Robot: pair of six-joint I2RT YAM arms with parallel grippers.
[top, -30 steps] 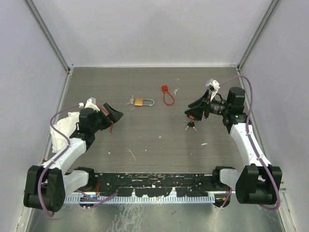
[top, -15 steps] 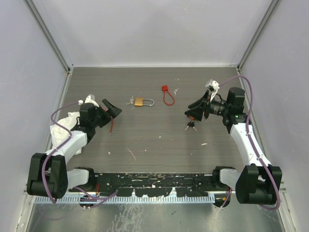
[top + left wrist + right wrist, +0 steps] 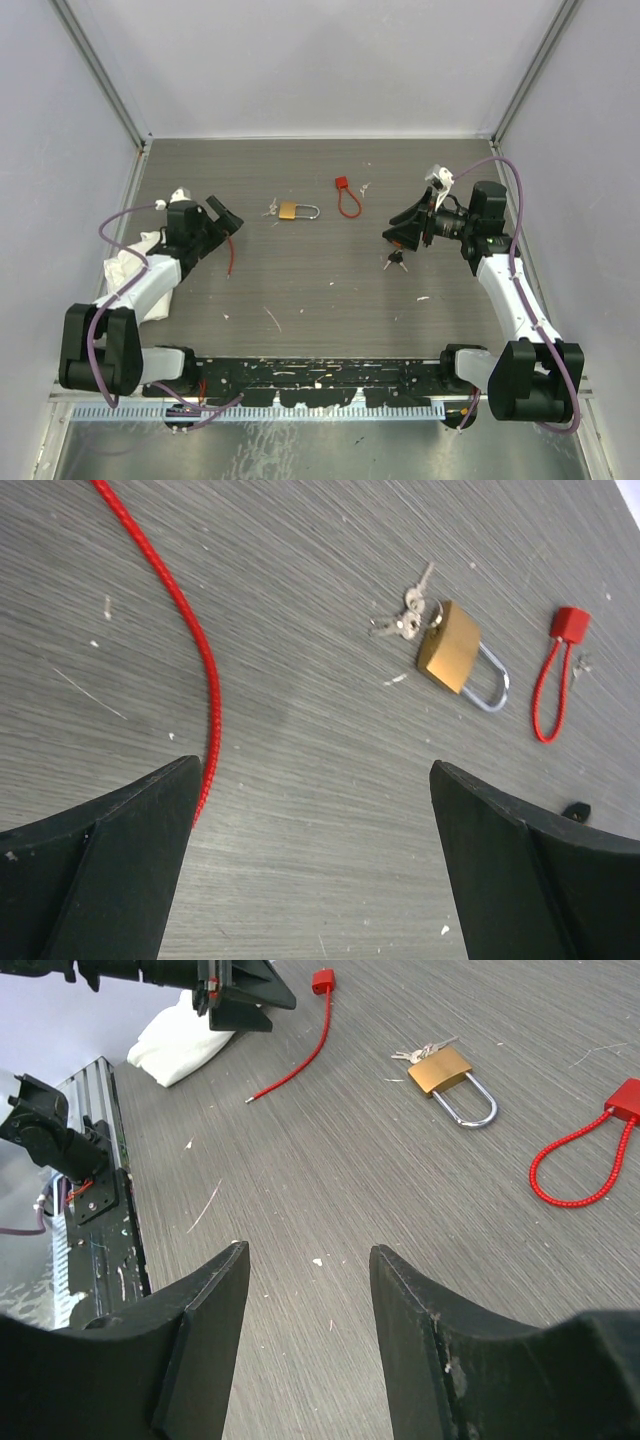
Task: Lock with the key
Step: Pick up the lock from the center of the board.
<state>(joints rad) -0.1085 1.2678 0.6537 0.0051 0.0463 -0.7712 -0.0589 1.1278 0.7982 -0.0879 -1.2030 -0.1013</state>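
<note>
I see the key point(image 3: 395, 262), dark-headed with thin silver blades, flat on the grey, streaked surface point(image 3: 320, 285) just beside my right end effector point(image 3: 400, 233), whose curved black jaws stand partly apart and empty. The left end effector point(image 3: 226, 220) gapes wide and empty by a thin red cord point(image 3: 231, 262).

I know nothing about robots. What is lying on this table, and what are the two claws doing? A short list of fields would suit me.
left gripper: open, empty
right gripper: open, empty
brass padlock: lying flat, silver keys at its body
dark-headed keys: on the table beside the right gripper, not held
red loop: closed, beside the brass padlock
red cable: loose strand near the left gripper
white cloth: at the table's left edge
</note>
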